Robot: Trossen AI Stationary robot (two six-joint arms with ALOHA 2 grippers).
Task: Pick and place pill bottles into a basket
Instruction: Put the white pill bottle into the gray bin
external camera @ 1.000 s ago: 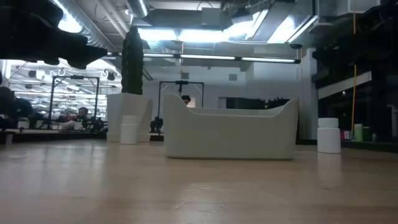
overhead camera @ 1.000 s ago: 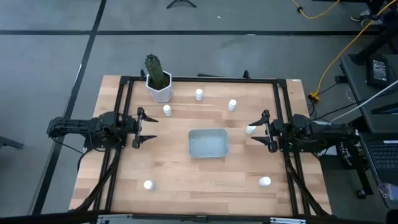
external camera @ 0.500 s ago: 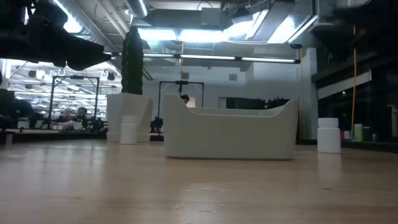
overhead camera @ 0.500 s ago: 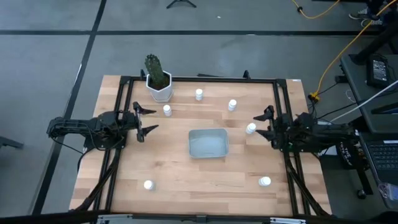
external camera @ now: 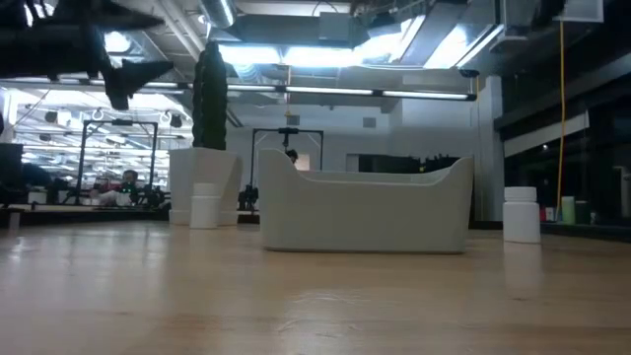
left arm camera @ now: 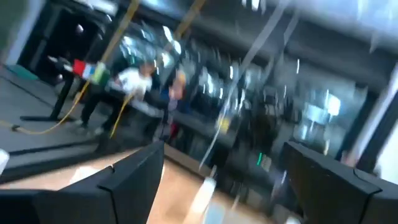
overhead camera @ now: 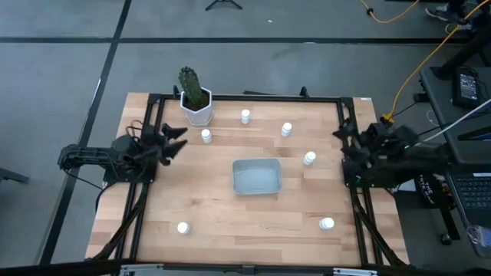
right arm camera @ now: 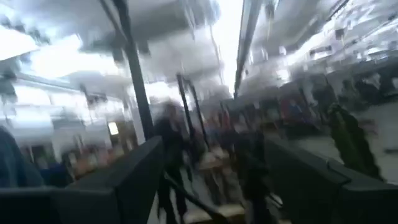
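A: How do the 2 arms sit?

B: The left gripper is at the table's left edge, tipped up, near the cactus pot. Its fingers stand apart with nothing between them. The right gripper is at the right edge, also raised, jaws parted and empty.

A: And the bottles?

B: 6 pill bottles stand scattered on the wooden table: 3 beyond the basket, 1 just right of it, 2 at the near corners. The basket sits mid-table, no bottles visible inside.

A: Any writing or labels?

B: None that I can read.
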